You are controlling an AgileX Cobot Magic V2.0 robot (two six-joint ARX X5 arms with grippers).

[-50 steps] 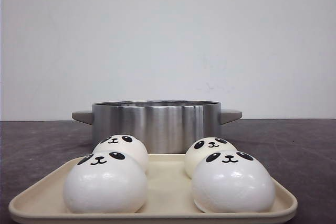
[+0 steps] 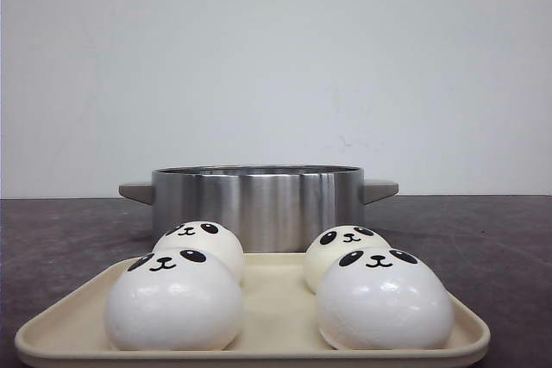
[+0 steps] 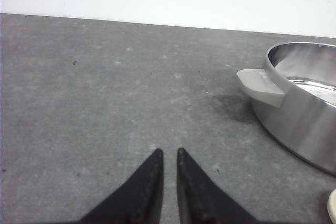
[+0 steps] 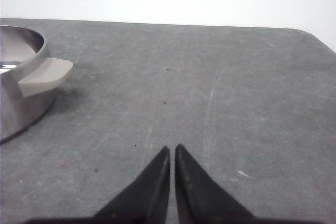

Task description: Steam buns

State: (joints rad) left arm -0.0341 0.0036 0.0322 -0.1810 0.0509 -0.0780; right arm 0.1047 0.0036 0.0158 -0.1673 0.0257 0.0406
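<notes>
Both my jaws are nearly closed with nothing between them: left gripper (image 3: 168, 155) and right gripper (image 4: 172, 150) sit over bare grey worktop (image 2: 500, 239). Four panda buns (image 2: 174, 299) sit two-by-two on the beige tray (image 2: 259, 352). The steel pot (image 2: 257, 204) is just behind the tray, lid off.

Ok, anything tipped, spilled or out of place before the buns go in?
Nothing stands out. All four buns sit upright on the tray, the pot stands level behind it, and both the left gripper and right gripper are shut, holding nothing.
</notes>
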